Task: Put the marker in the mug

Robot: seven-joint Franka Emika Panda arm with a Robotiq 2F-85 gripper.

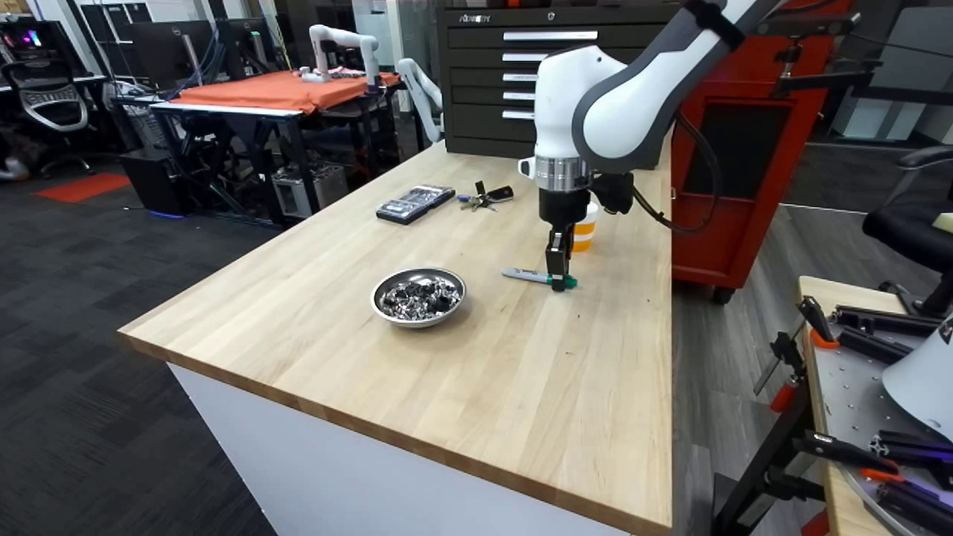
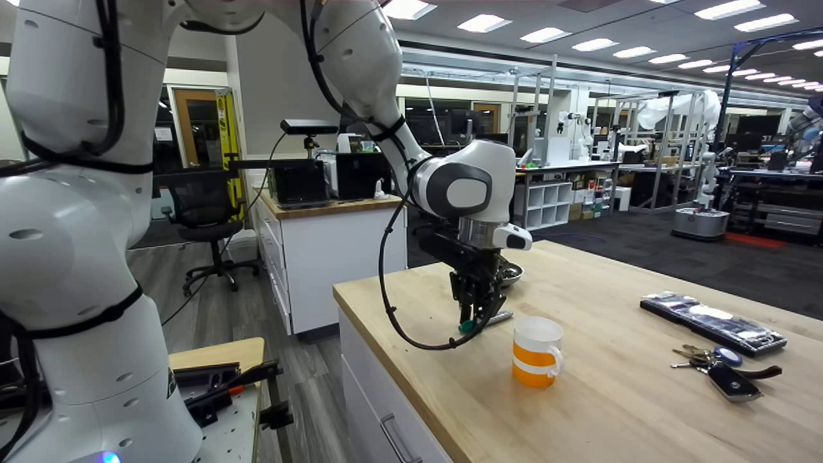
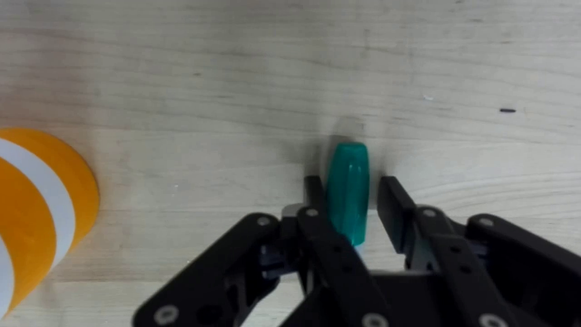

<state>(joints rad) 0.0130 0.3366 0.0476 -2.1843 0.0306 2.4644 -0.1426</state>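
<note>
Loosely parted, gripper (image 3: 351,181) straddles marker (image 3: 347,200) on pale tabletop (image 1: 506,387), perhaps touching; dark carpet (image 1: 82,313) beyond.

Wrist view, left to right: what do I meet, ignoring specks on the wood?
Mug → one end effector fingertip → green-capped marker → other end effector fingertip

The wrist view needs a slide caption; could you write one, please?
Open Robotiq gripper straddling a green-capped marker, striped orange mug at left.

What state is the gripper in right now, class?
Gripper: open, straddling the marker at its green end; a gap shows on one side, so nothing is held.
</note>
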